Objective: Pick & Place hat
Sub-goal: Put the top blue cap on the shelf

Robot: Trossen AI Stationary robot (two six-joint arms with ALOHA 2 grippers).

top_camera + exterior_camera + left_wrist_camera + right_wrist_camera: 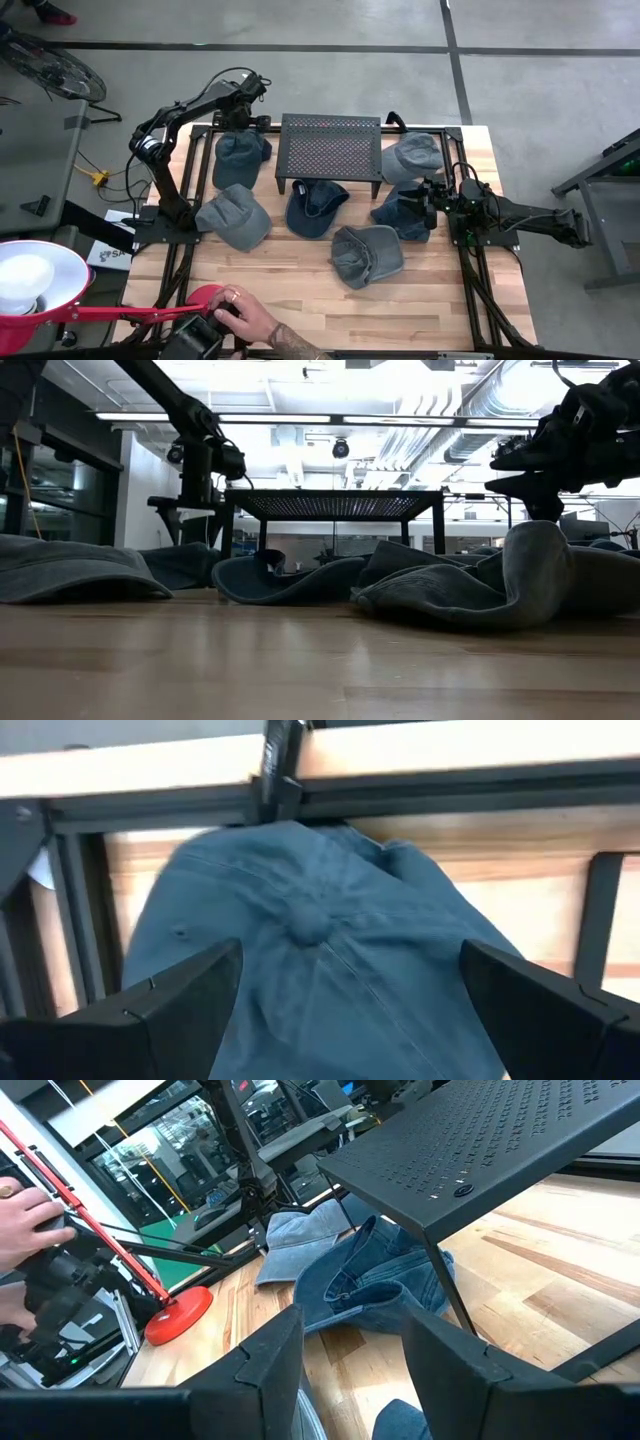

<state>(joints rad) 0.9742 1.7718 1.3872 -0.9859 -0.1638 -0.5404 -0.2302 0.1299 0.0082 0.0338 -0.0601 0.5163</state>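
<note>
Several blue-grey and denim hats lie on the wooden table. My left gripper (241,124) hangs open above the far-left hat (238,155), pointing steeply down. In the left wrist view its fingers (170,1010) stand on either side of that hat's crown button (310,928), clear of the cloth. The hat rests on the table by its brim, against the frame at the far edge. My right gripper (428,200) waits level at the table's right side, open (350,1370) with nothing between its fingers, beside a denim hat (400,212).
A black perforated stand (330,145) sits at the far middle, with a dark denim hat (315,205) partly under it. More hats lie at the left (235,215), centre (365,255) and far right (412,155). A person's hand (240,310) holds a black device beside a red lamp (205,298) at the near edge.
</note>
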